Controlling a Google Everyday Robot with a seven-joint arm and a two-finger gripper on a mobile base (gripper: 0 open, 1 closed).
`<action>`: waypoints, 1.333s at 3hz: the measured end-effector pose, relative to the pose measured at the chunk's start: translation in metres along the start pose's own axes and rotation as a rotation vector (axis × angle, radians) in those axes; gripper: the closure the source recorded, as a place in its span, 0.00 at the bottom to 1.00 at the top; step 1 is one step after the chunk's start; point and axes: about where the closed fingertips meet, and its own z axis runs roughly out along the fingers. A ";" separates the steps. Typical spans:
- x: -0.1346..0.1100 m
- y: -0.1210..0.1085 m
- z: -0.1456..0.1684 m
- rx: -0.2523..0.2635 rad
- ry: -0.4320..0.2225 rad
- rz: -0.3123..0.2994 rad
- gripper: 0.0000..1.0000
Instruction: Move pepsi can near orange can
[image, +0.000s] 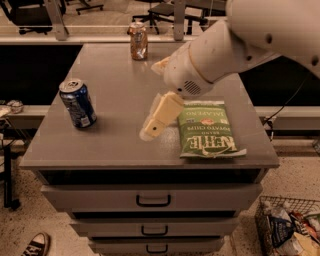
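Grey top (115, 145): the cabinet surface I am working over. It fills the middle of the camera view and carries two cans and a bag.
pepsi can (78, 103): blue, upright, silver lid up. It stands on the left part of the top, near the left edge and a little back from the front edge.
orange can (138, 41): orange-brown and upright, at the far edge of the top, left of centre. It is well apart from the pepsi can, with bare grey surface between them.
bag (207, 129): green chips packet lying flat on the right front part of the top, print facing me, its lower end close to the front edge.
arm (220, 50): white. It comes in from the upper right and reaches down and left over the top.
gripper (153, 98): over the middle of the top, between the pepsi can and the bag, nearer the bag.
claw: spread. I see one cream finger (159, 117) slanting down-left just beside the bag's left edge, and the other showing past the far side of the wrist. Nothing sits between them. I cannot tell whether the near tip touches the surface.
gripper to pepsi can: apart, with the can off to the left.
gripper to orange can: apart, with the can farther back.
drawers (152, 199): stacked under the top, dark handles, all closed.
basket (287, 227): wire, on the floor at lower right, with packets inside.
shoe (35, 245): dark, on the floor at the lower left corner.
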 end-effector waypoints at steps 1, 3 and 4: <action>-0.030 -0.010 0.044 0.009 -0.080 -0.006 0.00; -0.059 -0.024 0.121 -0.011 -0.253 0.048 0.00; -0.077 -0.025 0.143 -0.057 -0.349 0.088 0.00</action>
